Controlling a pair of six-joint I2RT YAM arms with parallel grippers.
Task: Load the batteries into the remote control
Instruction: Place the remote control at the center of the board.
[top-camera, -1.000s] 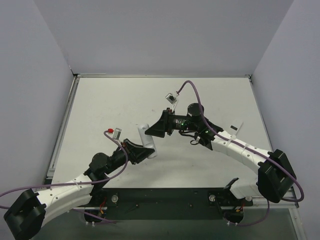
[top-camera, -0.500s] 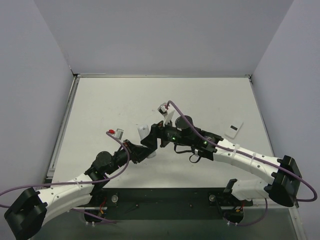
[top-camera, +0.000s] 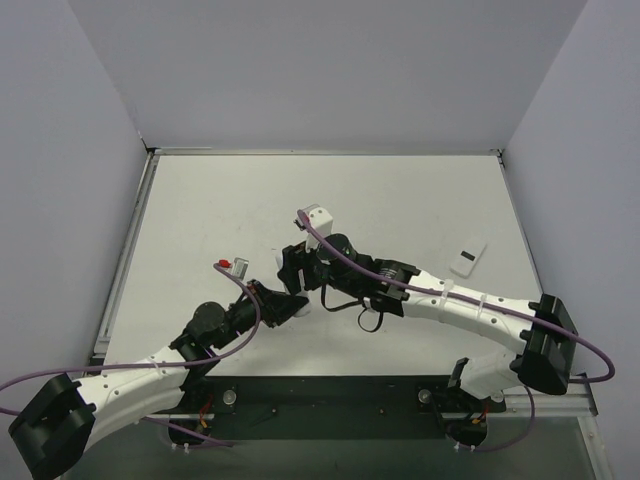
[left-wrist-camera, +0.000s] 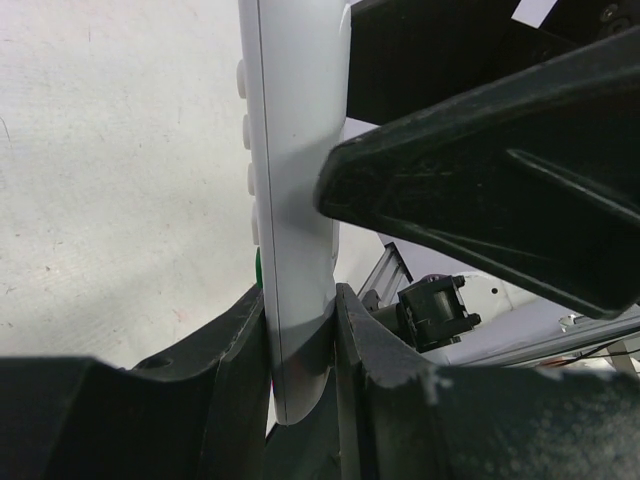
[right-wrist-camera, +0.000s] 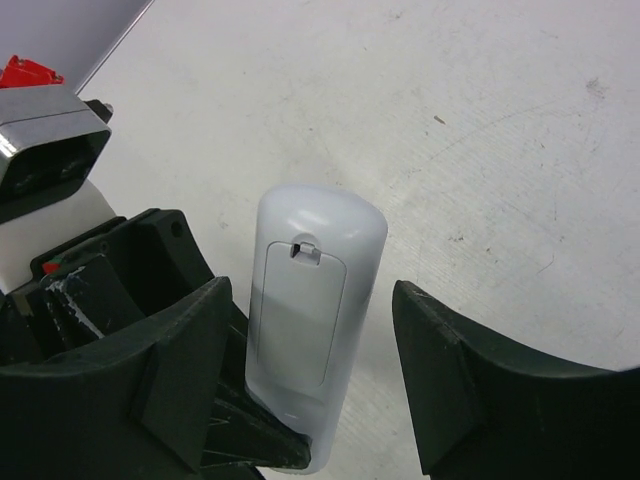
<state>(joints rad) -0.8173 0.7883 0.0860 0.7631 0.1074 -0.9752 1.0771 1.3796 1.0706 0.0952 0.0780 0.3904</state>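
My left gripper (left-wrist-camera: 300, 342) pinches the lower end of the remote control (right-wrist-camera: 318, 235). My right gripper (right-wrist-camera: 308, 300) is spread, one finger on each side of the remote. The back panel looks shut and I see no batteries, so I judge loading is not begun. A small white piece (top-camera: 465, 262) lies well apart from the remote. I can read no writing.

**Mostly Out of Sight**

From the left wrist, shows only the edge of the remote control (left-wrist-camera: 295, 200): top cropped by the upper border, foot sunk between the left fingers (left-wrist-camera: 235, 370), buttons mere bumps. Blurs the right fingers (left-wrist-camera: 480, 190) and crops them at the right border. From the right wrist, loses the lower end behind the left fingers. From above, buries nearly all of it beneath the meeting fingers; renders the small white piece (top-camera: 467, 261) on the tabletop (top-camera: 220, 200) too tiny to read.
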